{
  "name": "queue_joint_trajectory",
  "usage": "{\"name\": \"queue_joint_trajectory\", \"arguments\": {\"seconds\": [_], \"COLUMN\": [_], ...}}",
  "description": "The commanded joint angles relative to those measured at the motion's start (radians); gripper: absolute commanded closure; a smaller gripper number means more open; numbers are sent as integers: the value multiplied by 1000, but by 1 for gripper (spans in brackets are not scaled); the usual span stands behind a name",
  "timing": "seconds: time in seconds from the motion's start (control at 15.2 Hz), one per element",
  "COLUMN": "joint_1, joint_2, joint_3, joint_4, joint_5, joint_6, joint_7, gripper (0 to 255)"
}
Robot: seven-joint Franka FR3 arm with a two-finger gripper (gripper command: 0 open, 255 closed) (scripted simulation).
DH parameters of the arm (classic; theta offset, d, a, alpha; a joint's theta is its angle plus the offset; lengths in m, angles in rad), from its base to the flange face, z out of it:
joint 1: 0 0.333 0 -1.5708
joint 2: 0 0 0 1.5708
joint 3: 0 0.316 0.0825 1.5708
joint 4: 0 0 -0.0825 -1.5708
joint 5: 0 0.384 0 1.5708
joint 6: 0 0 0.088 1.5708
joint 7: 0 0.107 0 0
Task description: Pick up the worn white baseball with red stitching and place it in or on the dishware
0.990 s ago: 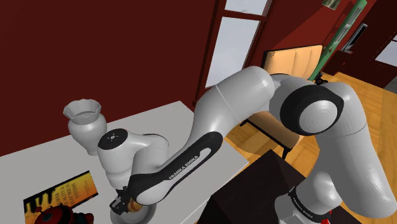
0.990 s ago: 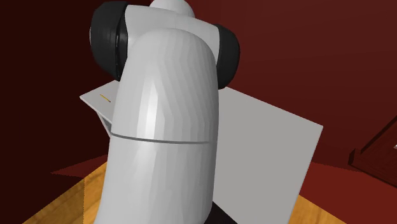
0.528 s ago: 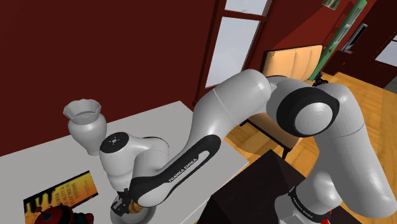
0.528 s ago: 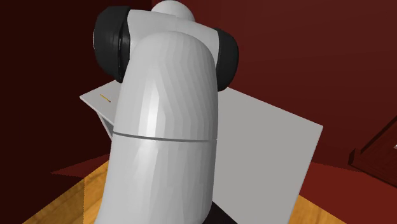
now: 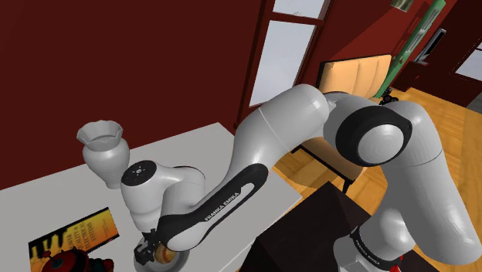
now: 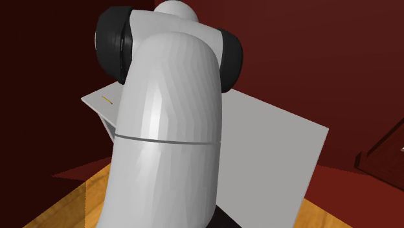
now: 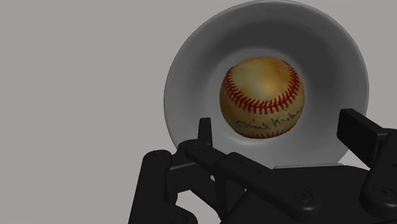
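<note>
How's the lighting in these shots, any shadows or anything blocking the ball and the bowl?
Wrist view: the baseball is clearly lit, the bowl darkens inside its pale rim, and the open gripper is near-black. Second exterior view: the arm blocks much of the table. Shoulder view: no harsh glare.

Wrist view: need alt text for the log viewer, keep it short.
A yellowed baseball with red stitching sits inside a pale round bowl on a plain grey table. Nearer the camera, the black jaws stand open, clear of the ball.
</note>
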Motion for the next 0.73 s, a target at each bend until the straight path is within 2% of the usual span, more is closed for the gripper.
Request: {"name": "queue_joint_trajectory", "arguments": {"seconds": [0.0,0.2,0.66], "joint_1": [-5,-17,-17], "joint_2": [-23,-81,-81], "joint_3": [7,26,26], "joint_4": [-2,1,1], "joint_5": [7,29,29], "joint_6": [-21,-81,-81], "joint_7": [-4,-16,-17], "gripper": [0,0,0]}}
